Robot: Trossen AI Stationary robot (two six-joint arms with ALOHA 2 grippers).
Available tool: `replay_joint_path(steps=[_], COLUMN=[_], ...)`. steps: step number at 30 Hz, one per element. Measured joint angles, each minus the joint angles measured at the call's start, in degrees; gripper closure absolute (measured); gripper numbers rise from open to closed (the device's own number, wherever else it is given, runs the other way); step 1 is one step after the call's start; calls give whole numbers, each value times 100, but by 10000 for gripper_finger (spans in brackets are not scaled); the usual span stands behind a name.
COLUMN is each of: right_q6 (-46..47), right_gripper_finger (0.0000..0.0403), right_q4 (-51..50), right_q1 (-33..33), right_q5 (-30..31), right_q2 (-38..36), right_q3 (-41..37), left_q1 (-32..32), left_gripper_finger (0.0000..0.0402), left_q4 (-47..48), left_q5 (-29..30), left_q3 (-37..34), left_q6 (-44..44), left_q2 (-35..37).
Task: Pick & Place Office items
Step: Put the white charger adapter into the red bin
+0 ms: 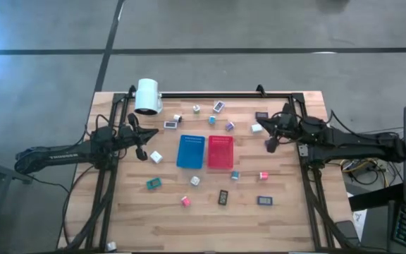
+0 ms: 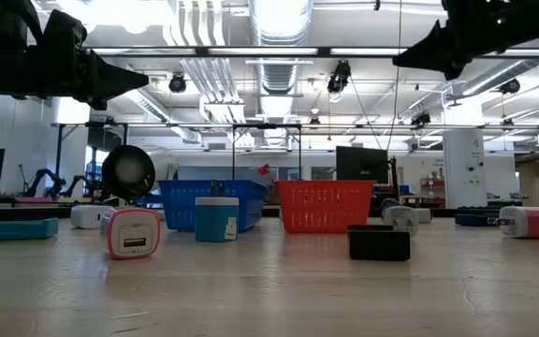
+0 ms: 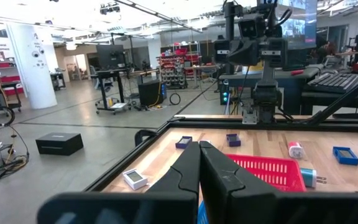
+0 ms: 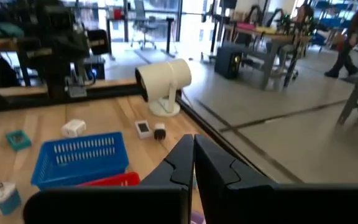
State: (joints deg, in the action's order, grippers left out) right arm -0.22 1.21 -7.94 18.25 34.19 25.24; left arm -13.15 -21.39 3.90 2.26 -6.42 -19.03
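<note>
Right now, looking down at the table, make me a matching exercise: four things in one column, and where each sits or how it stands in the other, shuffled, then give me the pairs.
Things
1. blue tray
2. red tray
3. white cylinder
4. left gripper

Places or states
A. at the table's far left corner
B. middle of the table, on the right arm's side of its twin
C. jaws shut, holding nothing, above the table's left part
D. middle of the table, on the left arm's side of its twin

Pairs: 1-D, 2-B, 3-A, 4-C
</note>
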Motion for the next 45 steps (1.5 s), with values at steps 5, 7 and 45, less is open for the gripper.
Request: replay_joint_path(steps=[5, 7, 45], right_q6=[1, -10, -296], right_gripper_finger=[394, 394, 394], right_q4=[-314, -436, -2851], right_q1=[0, -22, -1794], right_q5=[-2, -5, -950], right_q2=[370, 486, 2525], right_q3=[308, 416, 1781], left_q1=[0, -1, -2], left_gripper_finger=[392, 392, 392], left_q4=[2, 2, 2], left_q5=[0, 0, 23], left_q3=[0, 0, -37], left_q6=[0, -2, -66], left_q2=[0, 0, 0])
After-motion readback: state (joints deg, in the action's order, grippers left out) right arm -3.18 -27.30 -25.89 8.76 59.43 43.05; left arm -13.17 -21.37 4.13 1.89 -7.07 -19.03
